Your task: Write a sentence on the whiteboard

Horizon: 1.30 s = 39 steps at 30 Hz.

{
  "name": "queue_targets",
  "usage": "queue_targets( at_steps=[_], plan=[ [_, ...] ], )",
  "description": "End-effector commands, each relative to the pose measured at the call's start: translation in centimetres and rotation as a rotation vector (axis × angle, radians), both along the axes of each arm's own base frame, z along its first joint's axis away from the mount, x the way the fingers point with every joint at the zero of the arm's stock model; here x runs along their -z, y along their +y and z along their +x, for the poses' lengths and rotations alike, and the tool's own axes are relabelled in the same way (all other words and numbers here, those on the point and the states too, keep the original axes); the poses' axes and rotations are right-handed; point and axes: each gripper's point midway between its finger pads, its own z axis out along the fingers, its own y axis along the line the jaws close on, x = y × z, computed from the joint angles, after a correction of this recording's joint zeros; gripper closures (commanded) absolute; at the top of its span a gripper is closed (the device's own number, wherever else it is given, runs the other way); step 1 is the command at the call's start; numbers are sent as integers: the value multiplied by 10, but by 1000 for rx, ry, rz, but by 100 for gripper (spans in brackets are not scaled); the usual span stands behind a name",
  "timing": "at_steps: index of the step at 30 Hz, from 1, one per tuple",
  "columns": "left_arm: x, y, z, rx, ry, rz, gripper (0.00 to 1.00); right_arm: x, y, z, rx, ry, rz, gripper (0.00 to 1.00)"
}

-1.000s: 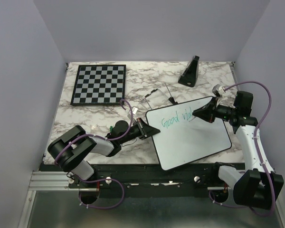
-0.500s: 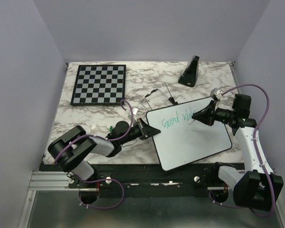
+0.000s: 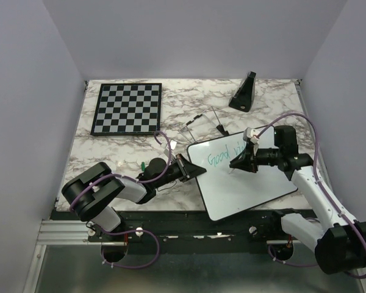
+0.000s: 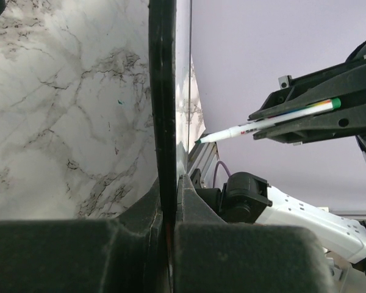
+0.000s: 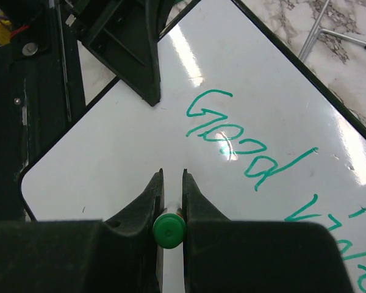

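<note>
The whiteboard [image 3: 256,186] lies tilted on the marble table, its left edge clamped by my shut left gripper [image 3: 192,168]. In the left wrist view the board's black rim [image 4: 161,110] runs edge-on between the jaws of the left gripper [image 4: 169,183]. The sentence [image 3: 222,154] reads "Good vi" in green, and my right arm hides the rest. My right gripper [image 3: 235,163] hovers over the board below the writing, shut on a green marker [image 5: 169,230]. The right gripper [image 5: 172,183] points at bare board under "Good" [image 5: 244,143]. The marker [image 4: 262,125] shows tip-down.
A checkered chessboard [image 3: 127,108] lies at the back left. A black stand [image 3: 243,91] sits at the back right. Thin metal rods [image 3: 207,119] lie just behind the board. A small green piece [image 3: 144,164] rests by my left arm.
My right gripper has moved left and nearer with the marker, from the end of the written line to the board's middle below it. The left gripper has not moved.
</note>
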Motion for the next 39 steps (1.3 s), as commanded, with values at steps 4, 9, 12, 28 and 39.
queue_targets(
  at_steps=[4,9,12,28,39],
  plan=[
    [-17,5,11,-79,-72,-47,100,3,9,4,33,-60,-30,99],
    [-17,5,10,-81,-71,-50,100,-5,9,15,82,-70,-23,99],
    [-16,5,11,-87,-69,-49,100,-1,8,16,94,-61,-36,99],
    [-17,3,9,-74,-77,-53,100,4,17,22,93,-47,-50,100],
    [-18,3,8,-75,-79,-55,100,7,24,3,-3,-11,-64,99]
  ],
)
